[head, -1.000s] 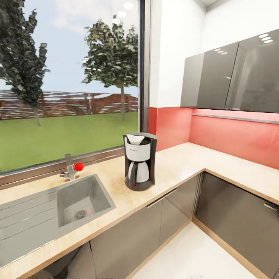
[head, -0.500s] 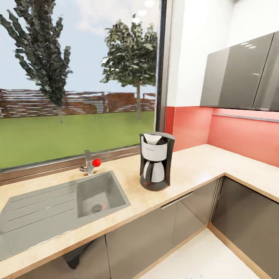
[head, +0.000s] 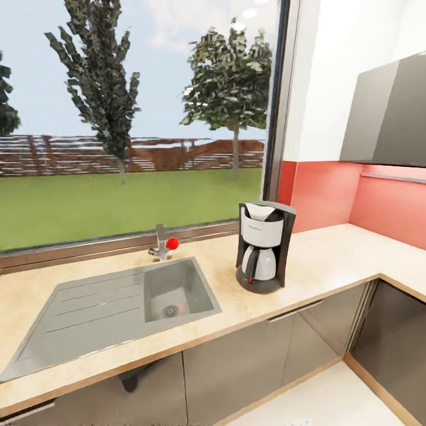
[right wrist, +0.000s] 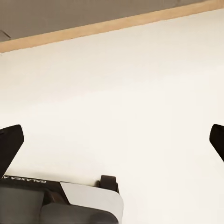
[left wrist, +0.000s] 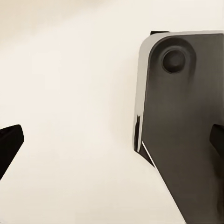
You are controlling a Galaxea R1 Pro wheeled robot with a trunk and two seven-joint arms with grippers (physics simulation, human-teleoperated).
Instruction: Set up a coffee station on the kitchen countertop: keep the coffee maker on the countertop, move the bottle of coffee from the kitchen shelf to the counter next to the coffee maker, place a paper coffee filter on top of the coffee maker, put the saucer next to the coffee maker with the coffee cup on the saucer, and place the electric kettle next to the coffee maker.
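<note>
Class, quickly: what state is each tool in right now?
Left tool: open, holding nothing.
Right tool: open, holding nothing.

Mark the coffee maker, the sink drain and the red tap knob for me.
coffee maker (head: 260,260), head view, on its carafe.
sink drain (head: 171,309), head view, on the strainer.
red tap knob (head: 172,243), head view, on the ball.

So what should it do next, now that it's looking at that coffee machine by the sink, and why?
Probably turn away and go look for the shelf with the coffee bottle. The coffee maker already stands on the countertop beside the sink, with what looks like a white filter in its top. No bottle, cup, saucer or kettle stands near it, and both wrist views show wide-apart fingertips holding nothing.
</note>
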